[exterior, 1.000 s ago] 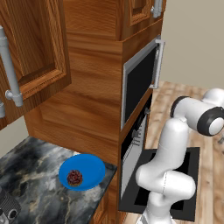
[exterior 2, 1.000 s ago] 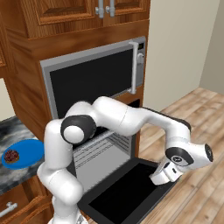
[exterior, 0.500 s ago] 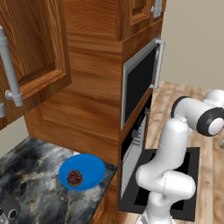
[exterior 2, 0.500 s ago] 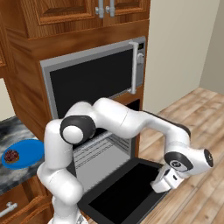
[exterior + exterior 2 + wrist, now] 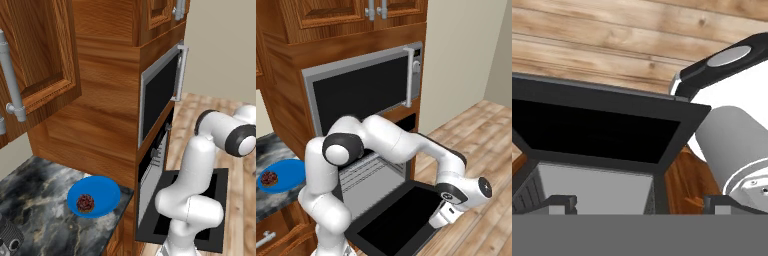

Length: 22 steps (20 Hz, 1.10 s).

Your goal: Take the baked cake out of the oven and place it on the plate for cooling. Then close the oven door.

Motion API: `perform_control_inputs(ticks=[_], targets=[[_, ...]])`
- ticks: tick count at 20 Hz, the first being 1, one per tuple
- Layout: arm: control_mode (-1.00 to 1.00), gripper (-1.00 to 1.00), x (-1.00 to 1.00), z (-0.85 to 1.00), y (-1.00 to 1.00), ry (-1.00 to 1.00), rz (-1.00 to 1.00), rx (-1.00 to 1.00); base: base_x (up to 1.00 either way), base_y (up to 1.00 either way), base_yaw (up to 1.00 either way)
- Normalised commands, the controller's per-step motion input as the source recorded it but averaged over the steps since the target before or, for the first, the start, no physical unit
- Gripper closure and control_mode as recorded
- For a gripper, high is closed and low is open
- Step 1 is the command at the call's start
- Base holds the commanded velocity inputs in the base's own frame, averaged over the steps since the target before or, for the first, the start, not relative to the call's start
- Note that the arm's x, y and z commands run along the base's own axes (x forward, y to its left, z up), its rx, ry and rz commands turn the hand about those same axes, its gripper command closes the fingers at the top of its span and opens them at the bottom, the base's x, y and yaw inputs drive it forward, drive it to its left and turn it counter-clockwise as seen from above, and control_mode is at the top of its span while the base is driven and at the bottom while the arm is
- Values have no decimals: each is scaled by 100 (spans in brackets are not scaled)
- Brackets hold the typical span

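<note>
The baked cake (image 5: pixel 85 202) (image 5: pixel 268 178) lies on the blue plate (image 5: pixel 102 192) (image 5: pixel 287 176) on the dark marble counter, left of the oven. The black oven (image 5: pixel 373 172) shows its wire racks. Its oven door (image 5: pixel 398 217) (image 5: pixel 212 200) (image 5: pixel 594 125) hangs down flat. My gripper (image 5: pixel 438 220) (image 5: pixel 641 205) sits low at the door's right front corner. Its fingertips (image 5: pixel 562 202) stand wide apart with nothing between them. It is far from the cake.
A silver-framed microwave (image 5: pixel 363 90) (image 5: pixel 159 95) sits above the oven, under wooden cabinets (image 5: pixel 40 55). Wood floor (image 5: pixel 481 130) spreads to the right of the door. My own white arm arches over the open door.
My hand has sunk lower and drawn in slightly toward the door's right front edge. The cake, plate and door have not moved.
</note>
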Motion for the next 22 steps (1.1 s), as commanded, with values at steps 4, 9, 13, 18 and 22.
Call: perform_control_inputs(ticks=[4,9,13,18,22], targets=[[-100,-100,0,-34,-4,0,0,-5,0,0,0],[-100,-100,0,-32,-12,0,0,-3,0,0,0],[-100,-100,0,-31,-29,-2,0,-3,0,0,0],[-100,-100,1,-32,-14,-8,0,-1,0,0,0],[-100,-100,10,-30,-4,-9,0,0,0,0,0]])
